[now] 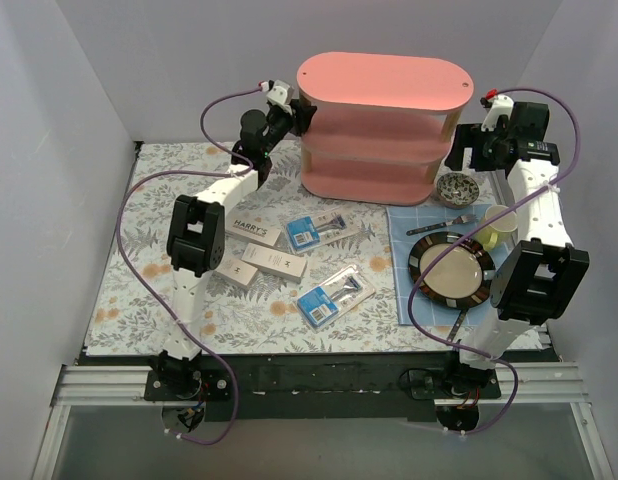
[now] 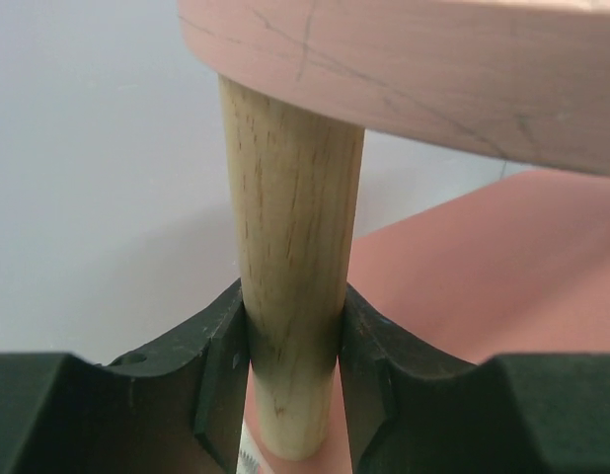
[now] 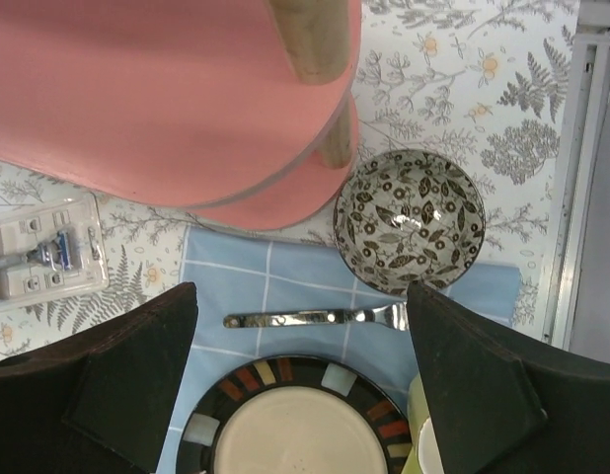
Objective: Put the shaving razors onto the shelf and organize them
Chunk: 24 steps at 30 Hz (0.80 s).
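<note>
The pink three-tier shelf [image 1: 381, 95] stands at the back centre of the table. My left gripper [image 1: 301, 116] is at its left end, shut on a light wooden post [image 2: 290, 296] under the top tier. My right gripper [image 1: 459, 150] is open and empty beside the shelf's right end, high above the table. Three white HARRY'S boxes [image 1: 253, 234] [image 1: 276, 261] [image 1: 236, 273] lie on the floral cloth left of centre. Two blister packs with blue cards [image 1: 316, 230] [image 1: 335, 296] lie beside them. One pack [image 3: 43, 259] shows in the right wrist view.
A patterned bowl [image 1: 456, 188], a fork [image 1: 446, 226], a dark-rimmed plate [image 1: 451, 270] and a yellow-green cup [image 1: 497, 225] sit on a blue checked cloth [image 1: 401, 290] at the right. White walls close in the back and both sides.
</note>
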Motion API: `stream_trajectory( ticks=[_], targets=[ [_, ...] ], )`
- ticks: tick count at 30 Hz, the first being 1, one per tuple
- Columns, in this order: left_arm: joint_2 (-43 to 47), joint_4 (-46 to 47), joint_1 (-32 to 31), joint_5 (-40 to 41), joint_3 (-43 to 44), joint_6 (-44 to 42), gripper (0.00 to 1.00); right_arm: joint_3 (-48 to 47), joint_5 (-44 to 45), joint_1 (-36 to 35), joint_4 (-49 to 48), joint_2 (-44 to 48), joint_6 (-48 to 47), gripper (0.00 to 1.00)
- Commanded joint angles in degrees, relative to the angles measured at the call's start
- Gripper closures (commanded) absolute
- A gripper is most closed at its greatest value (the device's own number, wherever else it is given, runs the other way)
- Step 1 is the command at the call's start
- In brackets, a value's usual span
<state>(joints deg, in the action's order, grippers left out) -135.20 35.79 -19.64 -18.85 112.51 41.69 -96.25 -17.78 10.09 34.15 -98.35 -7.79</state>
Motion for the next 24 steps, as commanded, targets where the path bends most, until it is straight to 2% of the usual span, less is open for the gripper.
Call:
stream_trajectory(
  ticks=[1,10,17,23,24],
  targets=[
    [11.1,-0.2,4.6,-1.2,-6.8,-1.3,0.81,-2.1,-3.3,0.1,-5.9,0.2,1.8,0.07],
    [21.7,-3.7,11.5,-8.3,-18.6,-4.3,0.8,2.7,-12.5,-0.2,-10.8,1.8,3.5,0.13],
    [23.0,-8.6,17.4,-9.3,-17.8,-7.2,0.78,8.5,-14.9,-2.0,-16.8,3.0,6.2,0.15],
    [24.5,-10.0,17.4,-10.4,-18.5,-5.9,0.67,7.1,-15.9,-4.5,-18.0,1.8,7.0,0.16],
    [25.2,-10.0,17.4,-10.2,-20.3,-5.4,0.54,6.8,-15.9,-4.6,-18.0,1.7,7.2,0.16]
  ],
)
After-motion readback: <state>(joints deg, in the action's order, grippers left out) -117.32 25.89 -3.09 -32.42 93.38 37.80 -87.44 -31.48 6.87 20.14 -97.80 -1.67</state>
